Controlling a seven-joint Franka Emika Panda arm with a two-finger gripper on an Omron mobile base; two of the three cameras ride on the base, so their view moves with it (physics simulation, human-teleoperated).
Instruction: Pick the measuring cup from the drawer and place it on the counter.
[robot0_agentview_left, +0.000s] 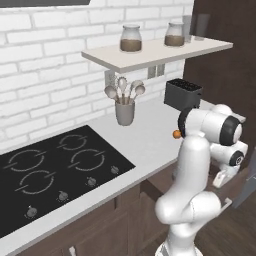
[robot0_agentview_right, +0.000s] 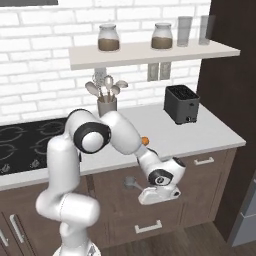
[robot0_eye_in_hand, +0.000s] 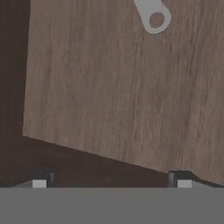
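1. The claw (robot0_eye_in_hand: 111, 181) points down into the open drawer (robot0_eye_in_hand: 122, 87). Its two dark tips stand far apart at the bottom of the hand view, with nothing between them: released.
2. The measuring cup (robot0_agentview_right: 132, 183) lies inside the drawer, just left of the hand in the right base view. The claw does not touch it.
3. In the hand view, the end of the cup's flat grey handle, with its hanging hole, lies on the brown wooden drawer floor near the upper edge.
4. The drawer sits directly below the light grey table (robot0_agentview_right: 165, 131), pulled out from the dark cabinet front.
5. An orange ball (robot0_agentview_right: 144, 141) rests on the table near its front edge, above the drawer.
6. On the table further back stand a black toaster (robot0_agentview_right: 181, 104) and a grey utensil holder (robot0_agentview_right: 106, 105) with spoons.
7. A black cooktop (robot0_agentview_left: 55, 172) is inset in the table at the left.
8. A wall shelf (robot0_agentview_right: 150, 51) carries two jars (robot0_agentview_right: 108, 38).
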